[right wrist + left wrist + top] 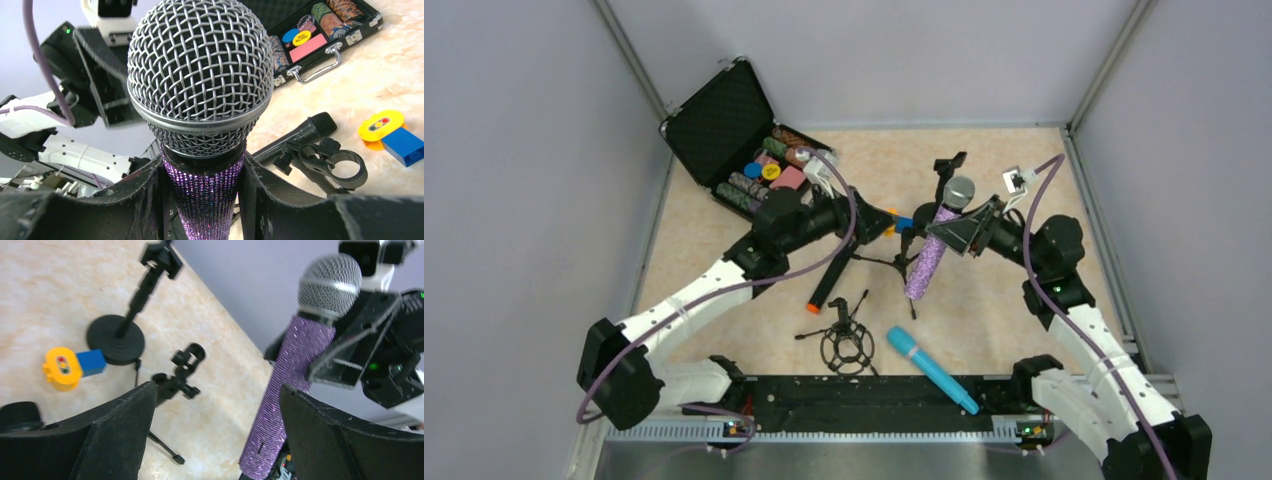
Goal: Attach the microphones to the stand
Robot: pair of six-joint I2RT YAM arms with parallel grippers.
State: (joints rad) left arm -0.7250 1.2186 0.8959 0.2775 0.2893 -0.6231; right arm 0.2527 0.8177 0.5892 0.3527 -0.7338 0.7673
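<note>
Right jaws clamp the purple mic (205,200) just under its grille. Left jaws gape wide beside it, touching nothing. Below them stands the tripod stand's empty clip (186,359). Black mic (829,282) and blue mic (932,370) lie on the table (984,300). A toy block (70,367) sits past the clip.

— What sort of place is this?
— A robotics lab test cell. Plain grey walls (514,150) on metal frame posts (629,50) box in a beige tabletop (994,320) from 9 round to 3 o'clock.
— What else shows it?
— A white-and-black left arm (694,300) and right arm (1104,345) are bolted to a black rail (864,400) at 6 o'clock.
</note>
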